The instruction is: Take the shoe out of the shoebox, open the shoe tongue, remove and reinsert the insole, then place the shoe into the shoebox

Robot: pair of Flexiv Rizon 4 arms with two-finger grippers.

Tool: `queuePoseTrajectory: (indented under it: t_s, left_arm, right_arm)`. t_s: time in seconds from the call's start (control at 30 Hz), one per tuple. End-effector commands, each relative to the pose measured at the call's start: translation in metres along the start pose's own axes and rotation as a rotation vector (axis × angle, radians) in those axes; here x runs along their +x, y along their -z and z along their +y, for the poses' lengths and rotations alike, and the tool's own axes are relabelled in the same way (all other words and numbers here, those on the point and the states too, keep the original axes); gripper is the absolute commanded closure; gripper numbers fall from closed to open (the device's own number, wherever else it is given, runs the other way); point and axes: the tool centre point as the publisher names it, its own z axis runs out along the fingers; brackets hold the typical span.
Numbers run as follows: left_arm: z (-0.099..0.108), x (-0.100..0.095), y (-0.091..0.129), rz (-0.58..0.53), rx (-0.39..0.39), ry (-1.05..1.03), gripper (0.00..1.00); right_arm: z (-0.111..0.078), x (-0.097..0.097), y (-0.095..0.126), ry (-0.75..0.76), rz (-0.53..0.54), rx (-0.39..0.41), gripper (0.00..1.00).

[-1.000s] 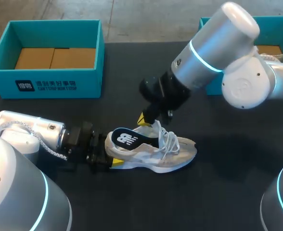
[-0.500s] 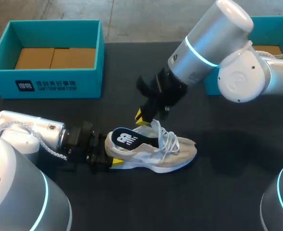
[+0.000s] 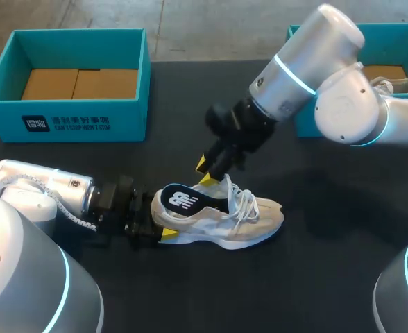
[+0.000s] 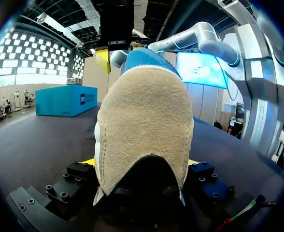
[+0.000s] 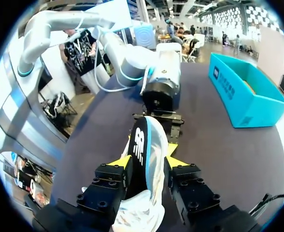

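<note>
- The shoe (image 3: pixel 225 220) is lying on its sole on the dark worktop (image 3: pixel 315 277), outside both boxes, with its toe pointing toward my right side.
- The left gripper (image 3: pixel 155 222) is clamping the shoe's heel, one yellow tip pressing on each side of it.
- The dark insole (image 3: pixel 180 200) with its white logo is showing in the shoe's opening at the heel end.
- The white tongue (image 3: pixel 226 186) is standing up behind the insole, beside the laces.
- The right gripper (image 3: pixel 206 173) is hovering just above the shoe's mouth, near the tongue. Its fingers are standing apart, and in the right wrist view the insole is showing between them.
- The left shoebox (image 3: pixel 72 114) is sitting at the far left of the worktop, well apart from the shoe.
- The right shoebox (image 3: pixel 398 35) is sitting at the far right, partly behind my right arm, with a second shoe (image 3: pixel 398 84) showing inside it.
</note>
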Motion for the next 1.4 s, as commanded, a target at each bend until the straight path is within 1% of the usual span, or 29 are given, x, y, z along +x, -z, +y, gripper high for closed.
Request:
queuePoseTrajectory:
  t_s: [0.03, 0.27, 0.43, 0.8, 1.03, 1.4]
  left_arm:
    - [0.003, 0.001, -0.001, -0.002, -0.001, 0.0, 1.0]
    - [0.003, 0.001, -0.001, -0.002, -0.001, 0.0, 1.0]
    - [0.003, 0.001, -0.001, -0.002, -0.001, 0.0, 1.0]
    - [0.003, 0.001, -0.001, -0.002, -0.001, 0.0, 1.0]
    - [0.003, 0.001, -0.001, -0.002, -0.001, 0.0, 1.0]
    - [0.003, 0.001, -0.001, -0.002, -0.001, 0.0, 1.0]
  right_arm:
    - [0.01, -0.009, -0.01, -0.009, 0.03, 0.043, 0.58]
    - [0.011, -0.007, -0.02, 0.011, 0.044, 0.098, 0.57]
    - [0.011, -0.006, -0.025, -0.003, 0.077, 0.122, 0.58]
    - [0.006, -0.002, -0.031, -0.008, 0.103, 0.119, 0.58]
    - [-0.001, -0.007, -0.029, -0.014, 0.135, 0.113, 0.59]
    - [0.003, -0.019, -0.03, 0.001, 0.166, 0.131, 0.58]
